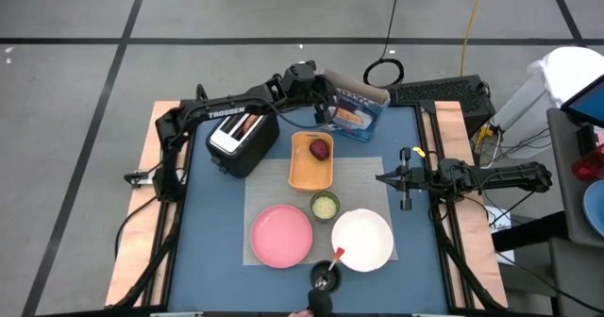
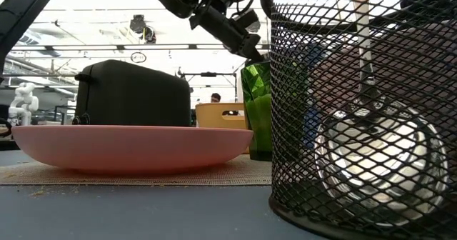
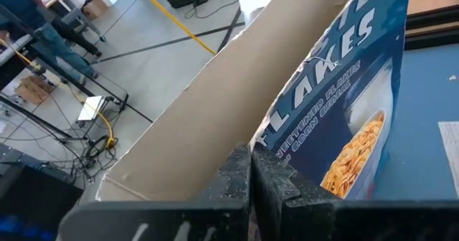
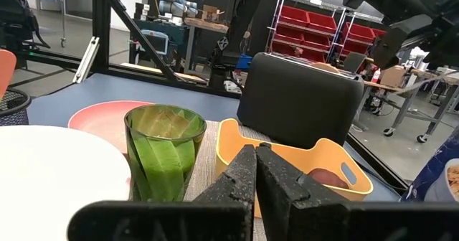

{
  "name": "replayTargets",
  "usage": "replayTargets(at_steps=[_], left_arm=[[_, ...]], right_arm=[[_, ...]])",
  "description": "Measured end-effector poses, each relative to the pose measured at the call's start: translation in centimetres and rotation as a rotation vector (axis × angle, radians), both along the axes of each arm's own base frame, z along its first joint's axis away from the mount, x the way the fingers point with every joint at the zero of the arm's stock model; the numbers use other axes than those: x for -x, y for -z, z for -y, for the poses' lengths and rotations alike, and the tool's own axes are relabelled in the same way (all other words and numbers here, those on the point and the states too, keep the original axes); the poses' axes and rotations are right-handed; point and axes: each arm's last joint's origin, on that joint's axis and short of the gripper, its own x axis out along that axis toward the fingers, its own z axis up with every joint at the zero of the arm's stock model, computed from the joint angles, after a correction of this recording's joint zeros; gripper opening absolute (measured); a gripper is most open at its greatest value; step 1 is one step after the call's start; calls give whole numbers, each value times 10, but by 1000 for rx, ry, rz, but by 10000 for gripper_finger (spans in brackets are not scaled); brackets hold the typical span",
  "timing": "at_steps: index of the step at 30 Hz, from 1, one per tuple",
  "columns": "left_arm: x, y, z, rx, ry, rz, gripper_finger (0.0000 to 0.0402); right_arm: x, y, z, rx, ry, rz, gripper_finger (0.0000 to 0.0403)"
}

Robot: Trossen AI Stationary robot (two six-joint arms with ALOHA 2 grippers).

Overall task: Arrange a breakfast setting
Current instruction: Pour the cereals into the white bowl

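The blue cereal box (image 1: 357, 112) is at the table's far edge with its top open, and my left gripper (image 1: 330, 109) is shut on it. On a grey mat lie an orange tray (image 1: 310, 166) holding a dark-red fruit (image 1: 321, 149), a small green cup (image 1: 325, 205), a pink plate (image 1: 281, 235) and a white bowl (image 1: 362, 240). A red-handled spoon (image 1: 337, 256) stands in a mesh holder (image 1: 324, 277). Toast (image 1: 247, 125) sits in the toaster's slots. My right gripper (image 1: 385, 177) waits shut at the right, above the table. My left gripper pinches the top edge of the box's printed front wall (image 3: 264, 137). One finger is inside the open box against the brown cardboard and one is outside on the blue face. The fingers come from the table's left, slanting a little downward. The box's foot is out of the wrist view.
A black-and-silver toaster (image 1: 241, 140) stands at the far left, close beside my left arm. The mesh holder (image 2: 364, 111) fills the right of the low view and hides most of the box there. People and shelving show in the room beyond the table.
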Motion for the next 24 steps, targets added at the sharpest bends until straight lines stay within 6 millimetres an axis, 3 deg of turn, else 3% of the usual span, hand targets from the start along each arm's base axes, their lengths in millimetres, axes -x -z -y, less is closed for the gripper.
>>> replayTargets(at_steps=[15, 24], left_arm=[[2, -23, 17, -32, 31, 73, 1], [-1, -26, 23, -42, 46, 101, 1]], right_arm=[[0, 0, 0, 0, 0, 0, 2], [0, 0, 0, 0, 0, 0, 2]])
